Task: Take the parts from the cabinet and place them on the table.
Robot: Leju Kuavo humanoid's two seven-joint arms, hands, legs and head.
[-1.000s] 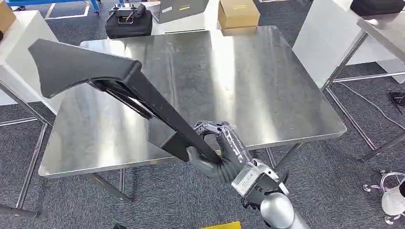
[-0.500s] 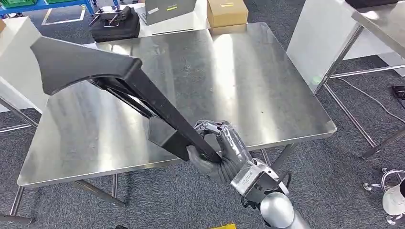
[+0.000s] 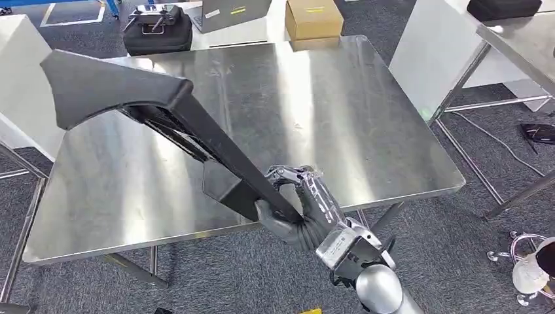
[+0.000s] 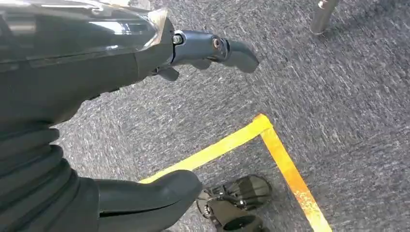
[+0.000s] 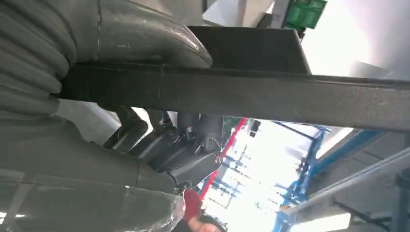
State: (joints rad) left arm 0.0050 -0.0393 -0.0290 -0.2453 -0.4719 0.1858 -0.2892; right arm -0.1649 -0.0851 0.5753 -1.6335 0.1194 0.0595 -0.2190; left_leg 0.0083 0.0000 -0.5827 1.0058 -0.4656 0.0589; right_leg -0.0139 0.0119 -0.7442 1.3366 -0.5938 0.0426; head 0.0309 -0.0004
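Note:
My right hand point(image 3: 302, 208) grips the narrow end of a long black plastic part point(image 3: 163, 111). The part slants up and to the left over the steel table point(image 3: 327, 111), its broad flared end high at the left. In the right wrist view the same black part point(image 5: 270, 94) runs as a dark bar across my thumb and fingers point(image 5: 145, 41), which wrap it. My left hand point(image 4: 145, 53) hangs over grey carpet, its fingers apart and holding nothing.
A cardboard box point(image 3: 314, 18) and a black case point(image 3: 157, 29) stand beyond the table's far edge. A second steel table point(image 3: 517, 39) is at the right. Yellow floor tape point(image 4: 270, 145) marks the carpet. A chair base point(image 3: 523, 261) sits low at the right.
The camera has shifted, so the table sits slightly differently in the picture. My right hand still holds the black part at the same slant.

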